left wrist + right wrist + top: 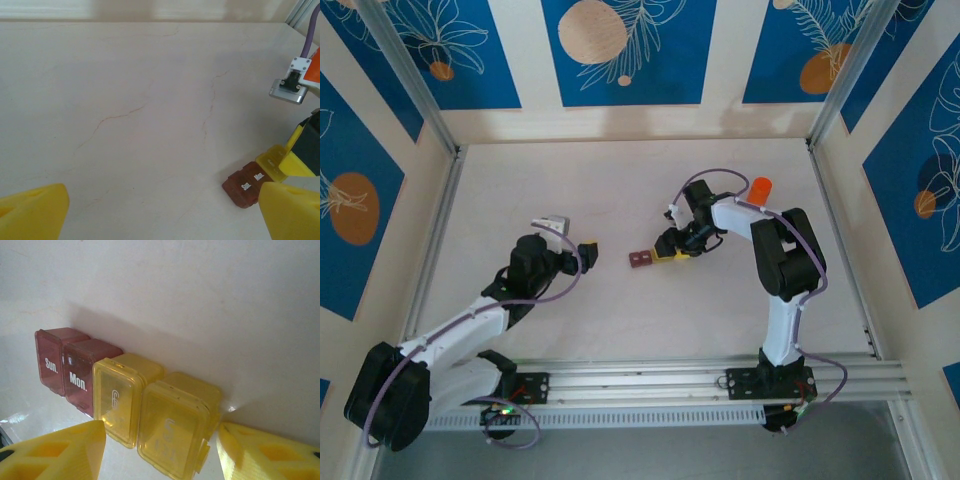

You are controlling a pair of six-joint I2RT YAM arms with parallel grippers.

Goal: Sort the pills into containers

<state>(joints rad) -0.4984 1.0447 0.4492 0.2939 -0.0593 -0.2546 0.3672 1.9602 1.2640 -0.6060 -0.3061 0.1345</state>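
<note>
The containers (653,257) are seen near the middle of the tabletop (570,190), as one short row of joined cells. Two reddish-brown cells (65,365) (marked "Sun." and "Mon." in white) are joined to two yellow cells (150,410); raised lettering on the yellow lids cannot be read.

The right claw (160,440) is held low over the yellow end of the row, with one yellow finger (55,450) set to one side of the yellow cells and the other finger set to the opposite side. The jaws are stood partly apart. Whether the cells are pressed by them or merely straddled cannot be told. In the top view the right claw (672,248) is seen just over that yellow end, the reddish-brown end being left uncovered.

The left claw (162,200) is released, its fingers spread wide with only bare tabletop between them. It is placed apart from the row, to its left, with the reddish-brown end seen beside its right finger.

An orange bottle (761,188) is stood upright farther back, behind the right arm.
</note>
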